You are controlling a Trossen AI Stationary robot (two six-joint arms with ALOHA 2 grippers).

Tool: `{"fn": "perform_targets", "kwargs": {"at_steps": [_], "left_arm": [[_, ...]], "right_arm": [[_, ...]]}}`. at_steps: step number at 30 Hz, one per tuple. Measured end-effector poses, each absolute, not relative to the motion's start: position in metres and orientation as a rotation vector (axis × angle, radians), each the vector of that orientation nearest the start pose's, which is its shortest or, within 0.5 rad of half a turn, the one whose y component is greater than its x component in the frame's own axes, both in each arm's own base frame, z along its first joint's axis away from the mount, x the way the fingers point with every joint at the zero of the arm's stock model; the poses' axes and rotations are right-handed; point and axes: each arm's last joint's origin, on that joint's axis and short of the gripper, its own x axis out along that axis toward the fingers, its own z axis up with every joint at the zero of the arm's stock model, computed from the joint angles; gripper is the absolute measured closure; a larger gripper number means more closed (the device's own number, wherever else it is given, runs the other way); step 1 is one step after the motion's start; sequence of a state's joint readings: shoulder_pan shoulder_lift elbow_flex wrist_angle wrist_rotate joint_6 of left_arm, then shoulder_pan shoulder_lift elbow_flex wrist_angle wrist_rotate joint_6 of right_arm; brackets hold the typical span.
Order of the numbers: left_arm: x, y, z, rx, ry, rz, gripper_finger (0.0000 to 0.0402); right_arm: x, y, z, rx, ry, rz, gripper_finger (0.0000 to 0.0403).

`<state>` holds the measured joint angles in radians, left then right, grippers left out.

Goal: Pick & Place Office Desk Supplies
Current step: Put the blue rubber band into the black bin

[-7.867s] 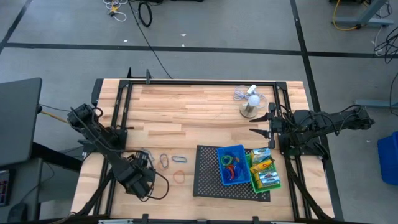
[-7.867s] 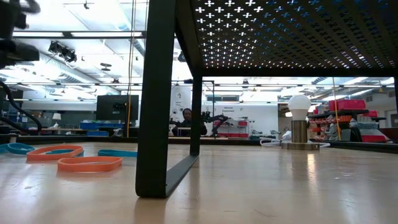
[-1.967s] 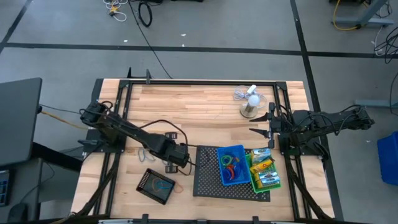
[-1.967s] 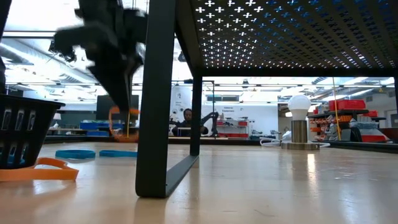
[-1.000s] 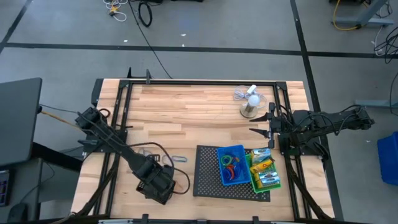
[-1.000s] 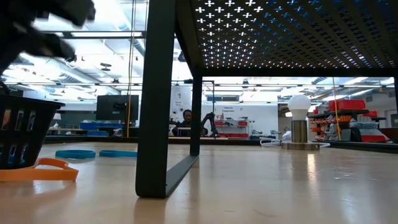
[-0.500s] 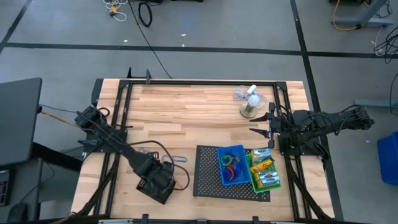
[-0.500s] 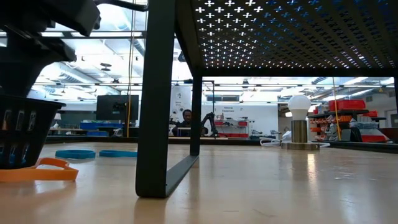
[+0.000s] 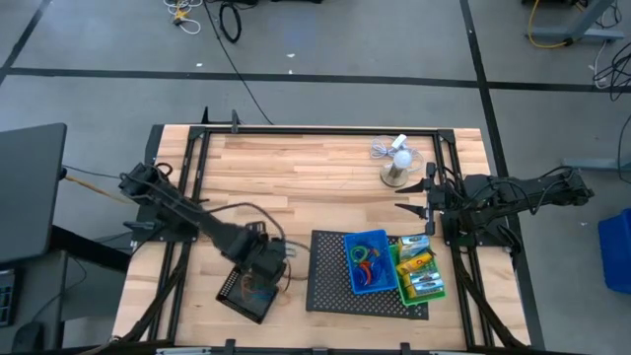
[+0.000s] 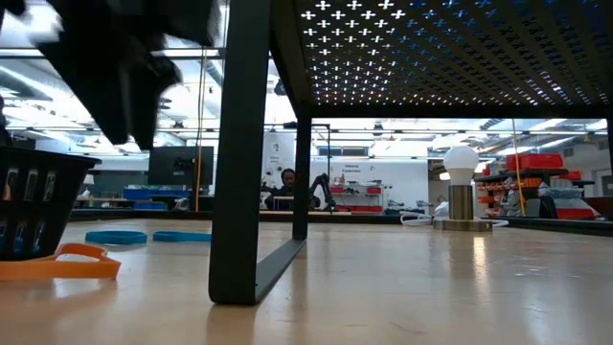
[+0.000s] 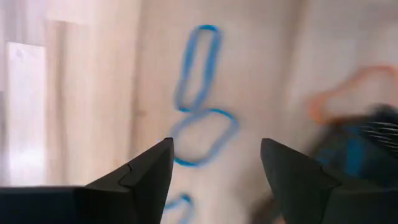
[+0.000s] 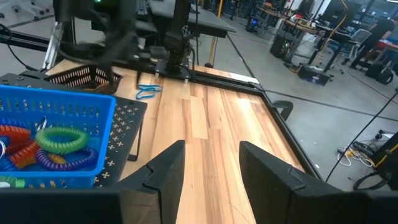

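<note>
A small black bin (image 9: 246, 293) with a blue loop inside sits on the wooden bench (image 9: 315, 163), left of the mesh tray (image 9: 328, 288). The left tool (image 9: 268, 264) hovers just above it, fingers apart and empty. The right tool (image 9: 426, 196), also open, waits near the lamp (image 9: 396, 168).

Bright even overhead light; left wrist view smeared by motion blur
</note>
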<state>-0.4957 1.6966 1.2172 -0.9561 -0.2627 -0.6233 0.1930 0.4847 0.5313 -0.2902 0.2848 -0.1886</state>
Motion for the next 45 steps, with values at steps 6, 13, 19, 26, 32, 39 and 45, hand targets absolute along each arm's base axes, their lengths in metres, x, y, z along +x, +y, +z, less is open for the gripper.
{"fn": "perform_targets", "kwargs": {"at_steps": [6,13,19,26,32,39,45], "left_arm": [[0.284,-0.111,0.186,0.030,1.352,0.190,0.0161],[0.273,-0.097,0.153,0.025,1.385,0.145,0.0162],[0.271,-0.088,0.143,0.029,1.381,0.159,0.0181],[0.268,-0.083,0.135,-0.034,1.392,0.116,0.0239],[0.269,-0.084,0.134,-0.061,1.387,0.096,0.0338],[0.275,-0.086,0.141,-0.066,1.351,0.129,0.0397],[0.278,-0.089,0.168,-0.013,1.336,0.198,0.0399]], "right_arm": [[0.120,0.015,0.273,-0.249,0.264,-0.067,0.0242],[0.120,0.015,0.272,-0.254,0.272,-0.066,0.0242],[0.120,0.015,0.272,-0.262,0.272,-0.065,0.0242],[0.120,0.015,0.272,-0.259,0.272,-0.065,0.0242],[0.120,0.015,0.273,-0.261,0.266,-0.065,0.0242],[0.120,0.015,0.273,-0.257,0.263,-0.066,0.0242],[0.120,0.015,0.274,-0.255,0.258,-0.067,0.0242]]}}
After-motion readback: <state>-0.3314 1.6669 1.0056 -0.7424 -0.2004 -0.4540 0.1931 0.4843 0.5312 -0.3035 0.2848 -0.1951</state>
